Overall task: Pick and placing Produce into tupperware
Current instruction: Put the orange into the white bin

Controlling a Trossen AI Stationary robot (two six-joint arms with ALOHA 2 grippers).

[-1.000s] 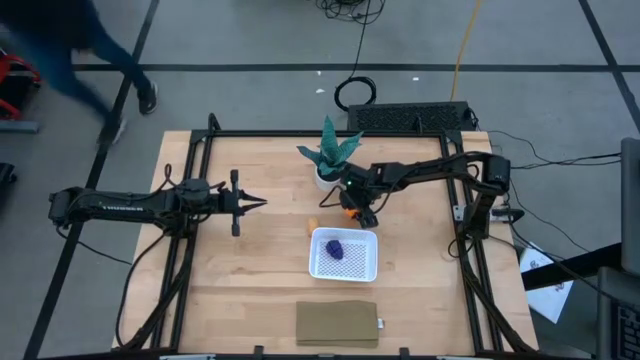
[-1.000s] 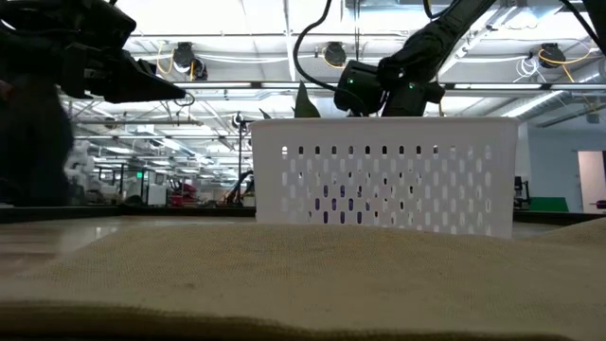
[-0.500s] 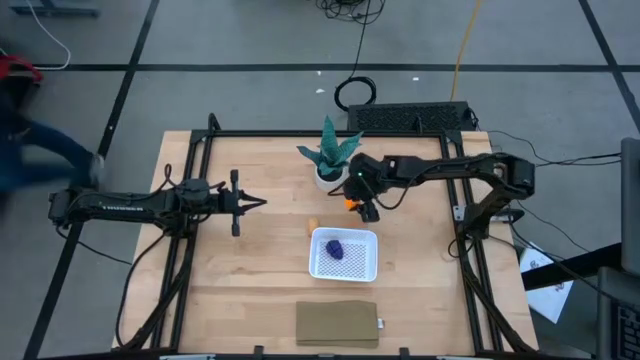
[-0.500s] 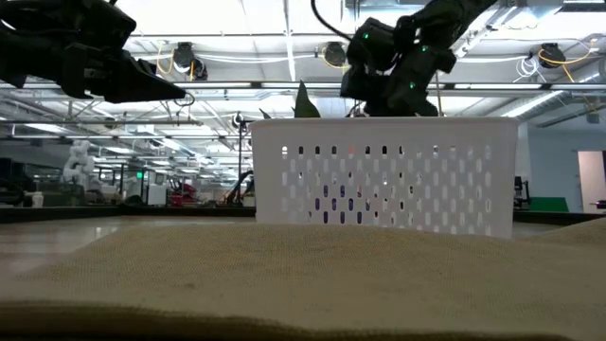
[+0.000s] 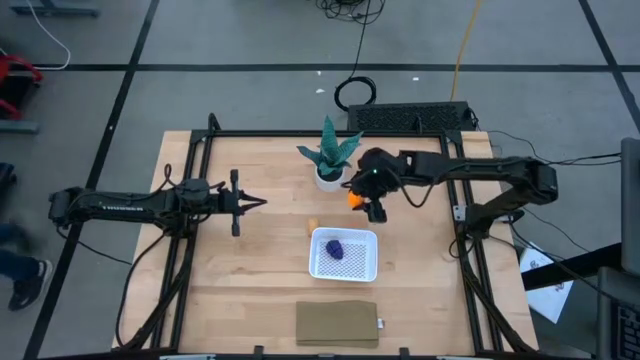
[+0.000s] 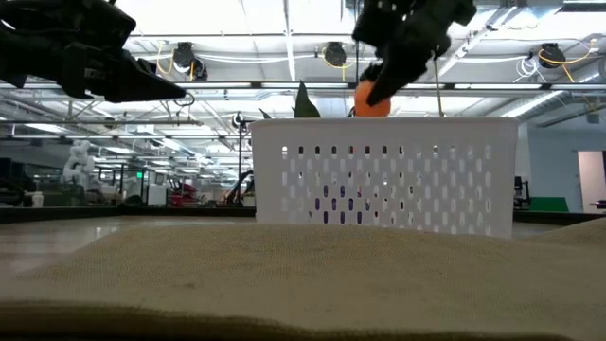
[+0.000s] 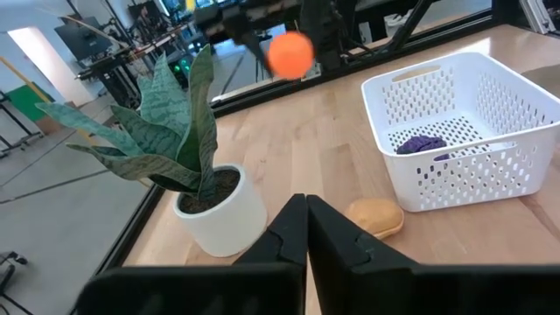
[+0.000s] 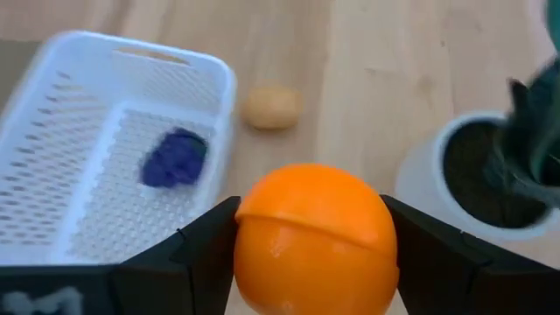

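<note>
My right gripper (image 5: pixel 362 201) is shut on the bright orange ball (image 5: pixel 353 198), in the air past the far edge of the white container (image 5: pixel 372 262). In the low view the ball (image 6: pixel 372 100) shows above the container's rim (image 6: pixel 383 121). The dark purple lump (image 5: pixel 336 248) lies inside the container on its dotted bottom. The tan-orange piece (image 5: pixel 313 224) rests on the table by the container's far-left corner. My left gripper (image 5: pixel 262 203) is shut and hovers over the table's left half, touching nothing. My right gripper pinches the orange ball (image 8: pixel 315 236) between its two fingers (image 8: pixel 201 254), one on each side of the ball's widest part (image 8: pixel 254 232). The fingers slant downward from the table's right side. The ball is lifted clear of the table.
A green spiky plant in a white pot (image 5: pixel 328 160) stands just far-left of my right gripper. A flat tan-brown pad (image 5: pixel 337 323) lies by the near edge. A black frame (image 5: pixel 190 180) runs round the table. Bare wood lies left and right of the container.
My right gripper has risen with the orange ball and drifted slightly toward the table's right. In the low view the ball was hidden behind the container wall and now stands above its rim. A person has walked along the floor beyond the table's left side.
</note>
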